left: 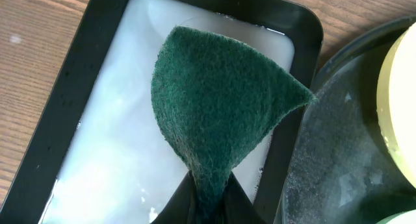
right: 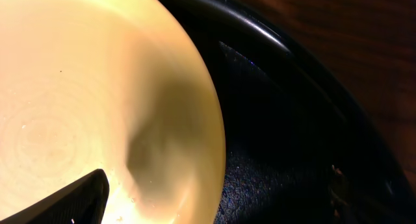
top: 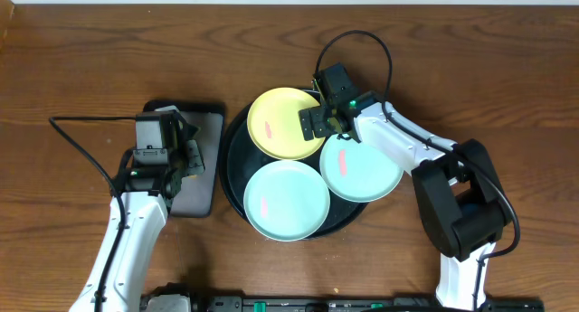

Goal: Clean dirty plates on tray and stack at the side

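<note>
Three plates (top: pixel 286 200) lie on the round black tray (top: pixel 231 181) from above, one yellow plate (top: pixel 276 122) and two pale blue-green, each with a reddish smear, and the right gripper (top: pixel 318 124) is at the yellow one's edge. From the left wrist, the left gripper (left: pixel 208 201) is clamped tight on a green sponge (left: pixel 214 100) over a small rectangular tray (left: pixel 71 87) of milky liquid (left: pixel 123 126). From the right wrist, that gripper's jaws are spread wide and hold nothing, with one finger (right: pixel 65 201) over the yellow plate.

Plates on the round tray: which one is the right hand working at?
The yellow plate: the open right hand sits at its rim. The other two plates are mint-blue.
</note>
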You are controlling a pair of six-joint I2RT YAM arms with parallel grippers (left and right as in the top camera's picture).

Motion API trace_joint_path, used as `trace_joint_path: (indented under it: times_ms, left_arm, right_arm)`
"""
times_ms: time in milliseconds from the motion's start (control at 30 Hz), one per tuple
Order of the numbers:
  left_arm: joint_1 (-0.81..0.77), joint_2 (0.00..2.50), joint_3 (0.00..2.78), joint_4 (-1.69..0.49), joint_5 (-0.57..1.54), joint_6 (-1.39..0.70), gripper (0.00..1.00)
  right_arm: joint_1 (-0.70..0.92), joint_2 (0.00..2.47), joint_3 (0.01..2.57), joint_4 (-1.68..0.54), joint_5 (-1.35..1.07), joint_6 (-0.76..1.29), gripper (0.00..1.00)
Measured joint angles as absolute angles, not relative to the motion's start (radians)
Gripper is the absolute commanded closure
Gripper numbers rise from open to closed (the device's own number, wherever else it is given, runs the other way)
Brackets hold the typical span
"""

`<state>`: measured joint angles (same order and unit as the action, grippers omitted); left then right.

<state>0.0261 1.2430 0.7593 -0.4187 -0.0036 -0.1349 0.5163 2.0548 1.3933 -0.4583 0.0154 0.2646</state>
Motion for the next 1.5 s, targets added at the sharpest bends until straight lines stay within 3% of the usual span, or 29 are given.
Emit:
trace_joint_path:
  times_ms: [233, 333, 400, 1133, 1500]
  left_arm:
    - [0.026, 1.243, 0.759, -0.415, -0.004, -0.134, 0.93]
    - [0.026, 1.243, 0.759, -0.415, -0.004, -0.133, 0.93]
    - [0.026, 1.243, 0.759, -0.415, -0.004, -0.131, 0.93]
    - [0.026, 1.243, 0.759, -0.404, -0.004, -0.131, 0.92]
    - [0.026, 1.243, 0.759, -0.391, -0.004, -0.131, 0.93]
  right_arm:
    - [0.516, 2.055, 1.393, -0.475, -0.001, 0.265, 0.01]
    - [0.516, 2.055, 1.393, -0.488, -0.014, 0.258, 0.19]
    - [0.516, 2.055, 1.393, -0.489, -0.019, 0.246, 0.21]
    - [0.515, 1.903, 1.393, -0.555, -0.033, 0.148, 0.13]
    - [0.515, 2.005, 1.393, -0.501, -0.068, 0.140, 0.27]
